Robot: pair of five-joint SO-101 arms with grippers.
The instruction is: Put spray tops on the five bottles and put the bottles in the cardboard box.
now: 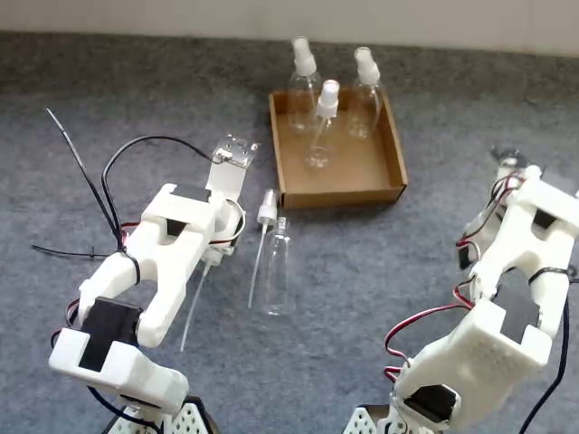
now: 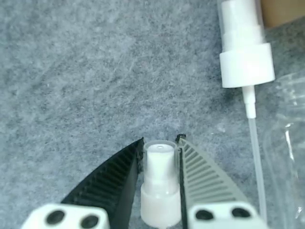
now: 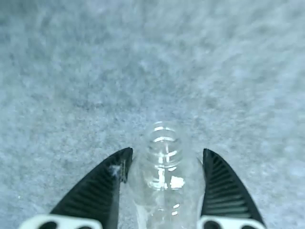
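Cardboard box [image 1: 344,194]: three capped bottles [image 1: 365,99] inside. Loose bottle [image 1: 278,271]: lying just in front of the box, loose spray top [image 1: 266,210] beside its neck. Uncapped bottle [image 3: 164,176]: right of the box, clamped at the shoulder by the right gripper [image 3: 166,155]; probably light, thin-walled, slippery, so squeeze gently. Held spray top [image 2: 159,186]: front-left of the box, pinched by the left gripper [image 2: 159,142]; stiff collar, flimsy tube.

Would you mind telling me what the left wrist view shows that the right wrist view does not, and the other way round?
Left wrist view, not right: the left gripper clamped on a small white plastic spray top, a second white spray top with dip tube, and a brown cardboard box corner. Right wrist view, not left: the right gripper closed on an uncapped clear plastic bottle. Both: the grey carpeted table.
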